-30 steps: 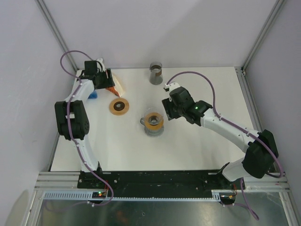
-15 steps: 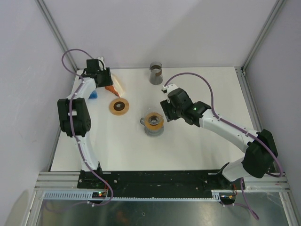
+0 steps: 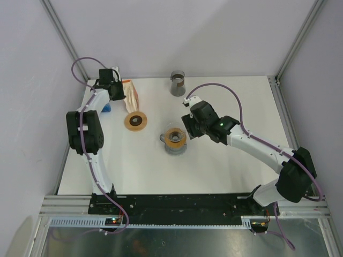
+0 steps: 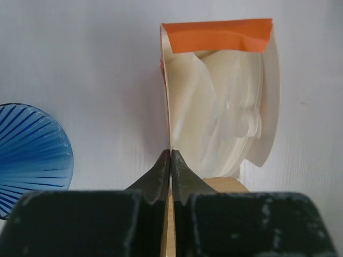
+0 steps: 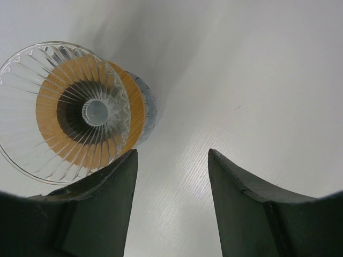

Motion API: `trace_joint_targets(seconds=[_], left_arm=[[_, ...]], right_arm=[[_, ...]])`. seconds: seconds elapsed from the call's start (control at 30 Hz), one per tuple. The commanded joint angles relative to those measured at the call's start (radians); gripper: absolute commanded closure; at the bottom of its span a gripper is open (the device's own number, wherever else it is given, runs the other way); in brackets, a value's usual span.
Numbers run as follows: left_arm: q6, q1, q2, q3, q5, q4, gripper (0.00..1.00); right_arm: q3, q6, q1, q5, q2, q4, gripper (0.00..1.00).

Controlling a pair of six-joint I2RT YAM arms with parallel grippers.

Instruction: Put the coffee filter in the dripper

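A cardboard pack (image 4: 167, 112) with an orange top flap holds several white coffee filters (image 4: 225, 118). It stands at the back left of the table (image 3: 130, 94). My left gripper (image 4: 171, 155) is shut on the pack's left wall; a tan cardboard edge shows between the fingertips. In the top view the left gripper (image 3: 121, 92) is at the pack's left side. The clear ribbed dripper (image 3: 175, 137) with a wooden collar stands mid-table on a grey base. My right gripper (image 5: 171, 155) is open and holds nothing, just right of the dripper (image 5: 69, 112); in the top view the right gripper (image 3: 187, 126) is beside the dripper.
A blue ribbed dish (image 4: 27, 155) sits left of the pack, under the left arm (image 3: 106, 108). A wooden ring disc (image 3: 135, 121) lies between pack and dripper. A grey cup (image 3: 177, 83) stands at the back edge. The right side of the table (image 3: 241, 101) is bare white.
My left jaws have closed on the pack's wall, and the pack has tipped up from lying toward the right. The right gripper has edged slightly toward the dripper.
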State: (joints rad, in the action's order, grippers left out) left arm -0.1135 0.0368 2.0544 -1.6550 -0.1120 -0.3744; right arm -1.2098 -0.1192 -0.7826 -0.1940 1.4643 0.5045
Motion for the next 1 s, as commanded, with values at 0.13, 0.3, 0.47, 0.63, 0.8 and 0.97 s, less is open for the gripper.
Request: trace_joint_targets(seconds=[0.13,0.3,0.47,0.63,0.8,0.97], left_arm=[[0.048,0.015,-0.115,0.060,-0.061,0.016,1.00],[0.100,0.020,-0.131,0.069,-0.057,0.010,0.96],[0.112,0.020,-0.127,0.060,-0.058,0.003,0.74],[0.112,0.020,-0.129,0.049,-0.037,-0.001,0.70],[0.144,0.019,-0.171,0.046,-0.033,-0.001,0.64],[0.168,0.018,-0.236,0.062,-0.065,-0.001,0.60]], right_arm=[[-0.005,0.006,-0.011,-0.009,-0.005,-0.003,0.40],[-0.005,0.008,-0.014,-0.009,-0.006,-0.006,0.40],[-0.005,0.011,-0.016,-0.001,-0.008,-0.011,0.40],[-0.005,0.013,-0.018,0.001,-0.008,-0.009,0.40],[-0.005,0.014,-0.019,0.004,-0.005,-0.008,0.40],[-0.005,0.013,-0.021,0.007,0.006,-0.009,0.40]])
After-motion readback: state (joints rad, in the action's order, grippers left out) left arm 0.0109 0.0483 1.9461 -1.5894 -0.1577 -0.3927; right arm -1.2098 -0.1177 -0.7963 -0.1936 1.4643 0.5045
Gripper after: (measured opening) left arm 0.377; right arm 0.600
